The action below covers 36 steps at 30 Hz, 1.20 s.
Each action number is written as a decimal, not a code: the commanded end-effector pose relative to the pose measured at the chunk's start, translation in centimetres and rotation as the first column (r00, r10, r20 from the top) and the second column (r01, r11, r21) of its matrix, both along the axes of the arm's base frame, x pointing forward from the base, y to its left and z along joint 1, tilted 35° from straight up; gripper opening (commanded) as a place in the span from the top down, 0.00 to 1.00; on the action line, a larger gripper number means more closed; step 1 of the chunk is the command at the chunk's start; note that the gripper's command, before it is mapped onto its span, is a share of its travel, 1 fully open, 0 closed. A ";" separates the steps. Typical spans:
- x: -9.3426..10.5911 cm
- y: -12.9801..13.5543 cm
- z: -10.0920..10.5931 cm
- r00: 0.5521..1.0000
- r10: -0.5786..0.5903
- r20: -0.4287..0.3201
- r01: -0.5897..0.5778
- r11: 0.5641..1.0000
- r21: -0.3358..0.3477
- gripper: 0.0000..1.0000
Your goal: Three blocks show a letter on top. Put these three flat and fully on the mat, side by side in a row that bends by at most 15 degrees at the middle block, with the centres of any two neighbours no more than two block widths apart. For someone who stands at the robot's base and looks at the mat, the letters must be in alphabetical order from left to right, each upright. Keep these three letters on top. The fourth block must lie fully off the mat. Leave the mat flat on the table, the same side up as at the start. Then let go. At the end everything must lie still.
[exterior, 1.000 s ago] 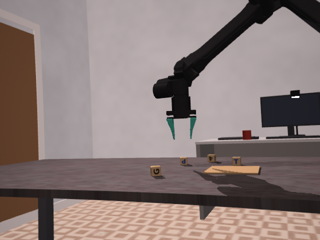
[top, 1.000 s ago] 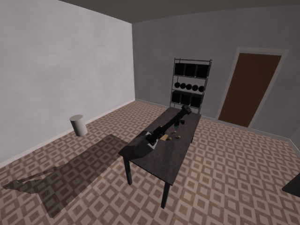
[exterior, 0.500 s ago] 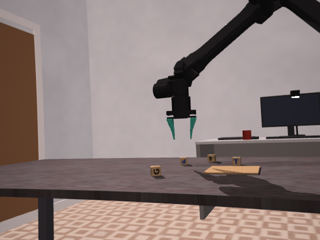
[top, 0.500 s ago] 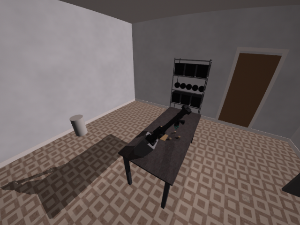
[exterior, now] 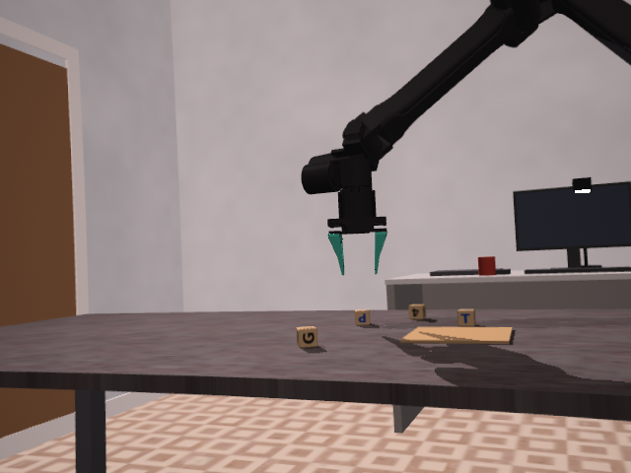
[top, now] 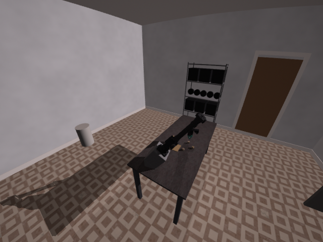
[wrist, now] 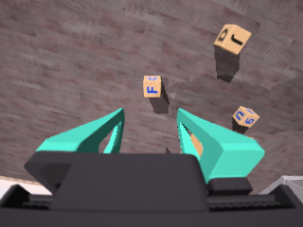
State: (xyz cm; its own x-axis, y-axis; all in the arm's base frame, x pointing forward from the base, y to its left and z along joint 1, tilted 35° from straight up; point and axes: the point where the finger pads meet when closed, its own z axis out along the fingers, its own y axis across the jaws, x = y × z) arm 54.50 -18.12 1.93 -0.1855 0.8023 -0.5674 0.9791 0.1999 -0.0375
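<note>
The fingers (top: 190, 136) (exterior: 359, 273) stand part open with nothing between them, above the worktop (top: 179, 166) (exterior: 214, 351) (wrist: 62, 61). All four blocks are off the mat (top: 176, 147) (exterior: 460, 334): block G (top: 173, 136) (exterior: 307, 337) near left, block P (top: 188, 142) (exterior: 362, 317) (wrist: 151, 87) left beyond it, block 4 (top: 193, 147) (exterior: 416, 311) (wrist: 232, 39) far, and block T (top: 182, 149) (exterior: 465, 317) (wrist: 245, 116) just beyond the mat.

Those names come from side faces; taking one for a top letter could spoil the order or choose the wrong spare. The blocks are turned differently, so an askew grip could twist or tip one and lose its top letter. A low approach might snag the mat's edge and shift it, while wide fingers could knock a placed neighbour as they open.

The blocks are small cubes, pale and wood-like, with blue or black characters. The mat is a thin, tan, four-sided slab with straight edges. The worktop looks dark and streaky; the fingers are smooth green tapers beneath a matt black body.

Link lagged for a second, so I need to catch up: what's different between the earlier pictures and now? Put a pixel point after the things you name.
Nothing visibly changed. The jaws hang open above the table (top: 179, 166) (exterior: 203, 351), holding nothing; the four blocks and the mat (top: 176, 147) (exterior: 458, 335) lie as they did.
</note>
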 end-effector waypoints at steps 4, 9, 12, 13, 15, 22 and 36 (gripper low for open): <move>0.2 -0.9 -1.0 1.000 0.000 -0.005 0.000 1.000 -0.004 0.42; 0.0 -1.3 -1.7 1.000 -0.002 -0.009 0.002 1.000 -0.003 0.42; 0.0 -1.5 -2.1 1.000 -0.002 -0.011 0.002 1.000 -0.001 0.42; 0.0 -1.5 -2.1 1.000 -0.002 -0.011 0.002 1.000 -0.001 0.42; 0.3 -0.7 -2.3 1.000 0.015 -0.011 -0.015 1.000 -0.002 0.42; 0.0 -2.2 -3.2 1.000 -0.002 -0.011 0.002 1.000 -0.001 0.42; 0.5 -3.2 -4.2 1.000 -0.002 -0.003 0.002 1.000 -0.003 0.42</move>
